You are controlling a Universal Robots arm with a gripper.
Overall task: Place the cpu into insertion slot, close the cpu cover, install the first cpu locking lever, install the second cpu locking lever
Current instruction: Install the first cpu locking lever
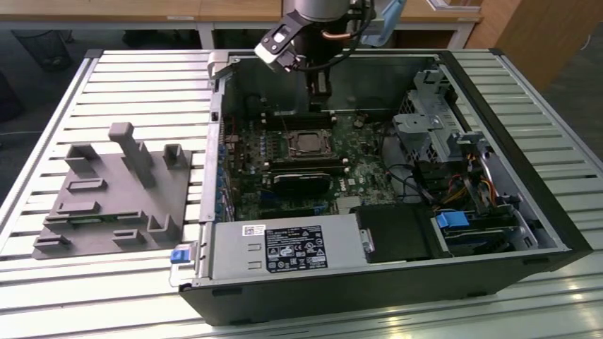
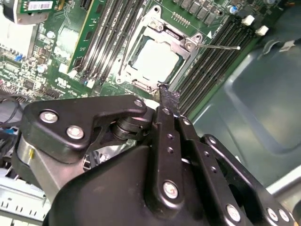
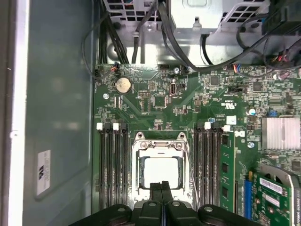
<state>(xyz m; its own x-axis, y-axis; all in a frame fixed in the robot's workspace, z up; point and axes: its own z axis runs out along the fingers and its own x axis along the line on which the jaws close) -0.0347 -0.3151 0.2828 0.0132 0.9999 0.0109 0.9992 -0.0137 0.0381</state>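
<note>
Entry one: small flat square silvery-grey metal cpu [image 3: 162, 172], seated in the square dark metal-rimmed insertion slot [image 3: 139, 173] mid-way across the green circuit board [image 3: 155, 106], between two banks of long black memory slots [image 3: 113, 169]. The thin silver metal-frame cpu cover [image 3: 157, 144] lies flat over it, the chip showing through its window, and one thin wire locking lever [image 2: 221, 46] juts from a cover corner over the memory slots (latched or not, cannot tell). Entry two: black two-finger gripper [image 3: 162, 188], fingers pressed together and holding nothing, tips at the cover's edge on the side toward the grey case wall [image 2: 263, 94]; contact unclear.
</note>
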